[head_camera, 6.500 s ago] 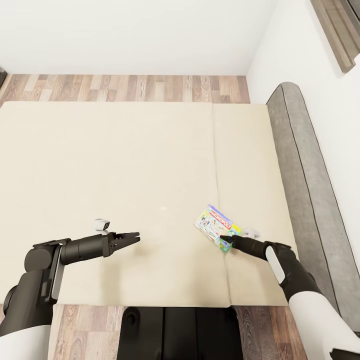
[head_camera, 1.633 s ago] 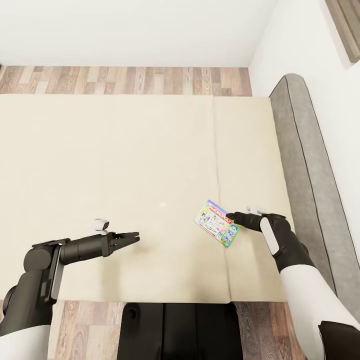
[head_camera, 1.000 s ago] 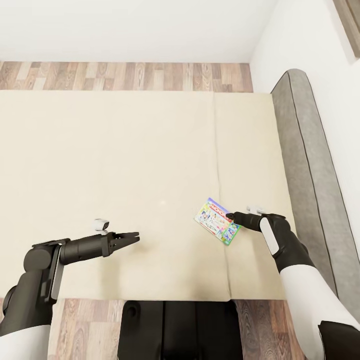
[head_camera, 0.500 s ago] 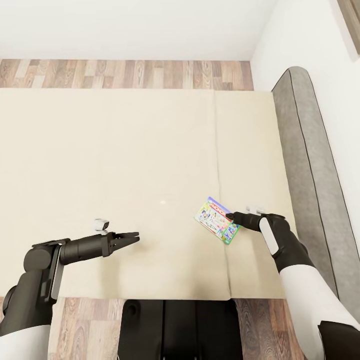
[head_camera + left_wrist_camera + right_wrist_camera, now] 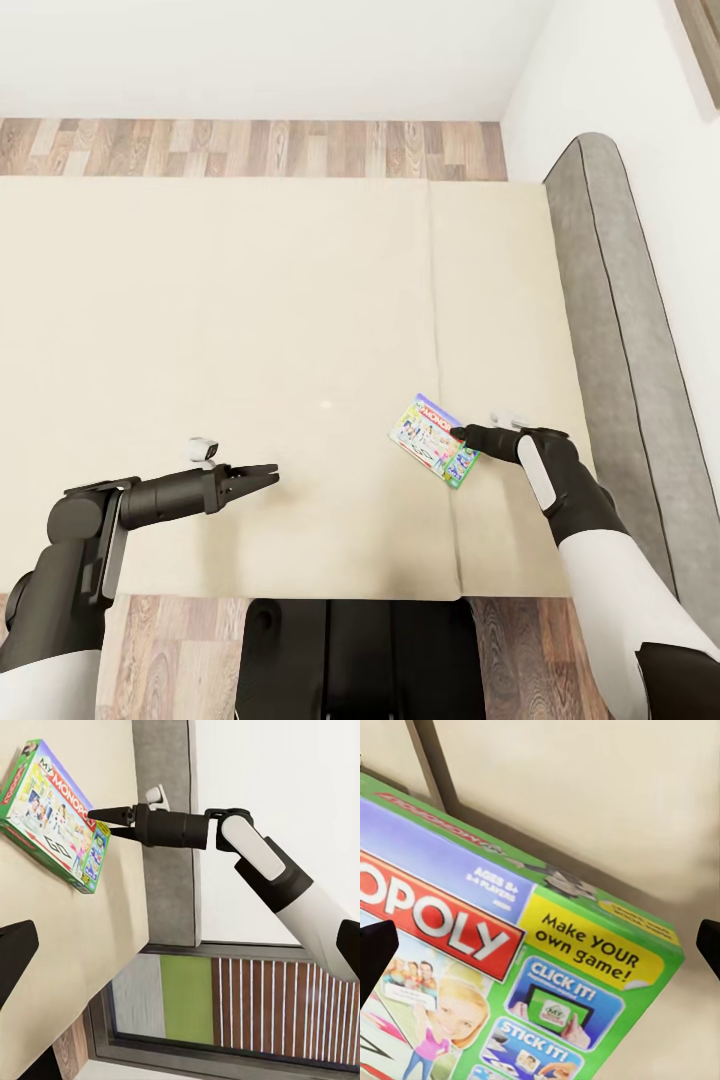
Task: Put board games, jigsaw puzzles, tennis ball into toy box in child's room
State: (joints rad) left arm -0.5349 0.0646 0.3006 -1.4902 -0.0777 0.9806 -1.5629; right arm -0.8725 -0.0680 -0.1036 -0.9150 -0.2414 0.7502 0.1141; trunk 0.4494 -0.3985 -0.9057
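Note:
One board game (image 5: 433, 453), a flat green box printed "MONOPOLY", lies on the beige bed (image 5: 250, 300) near the seam between its two pads. My right gripper (image 5: 458, 435) is open at the box's edge on the headboard side. In the right wrist view the box (image 5: 510, 967) fills the space between the spread fingertips (image 5: 375, 952). The left wrist view shows the same box (image 5: 49, 817) with the right gripper (image 5: 101, 823) at its corner. My left gripper (image 5: 268, 476) hovers open over bare mattress, well to the left of the box.
The grey headboard (image 5: 610, 300) runs along the bed's right side against a white wall. Wood floor (image 5: 250, 150) lies beyond the bed's far edge. My dark base (image 5: 350, 660) stands at the near edge. A window (image 5: 225, 1012) is in the left wrist view.
Since the oldest frame my right gripper has moved from the box's near corner to its headboard-side edge, and the view has shifted a little. In the last half second nothing has moved.

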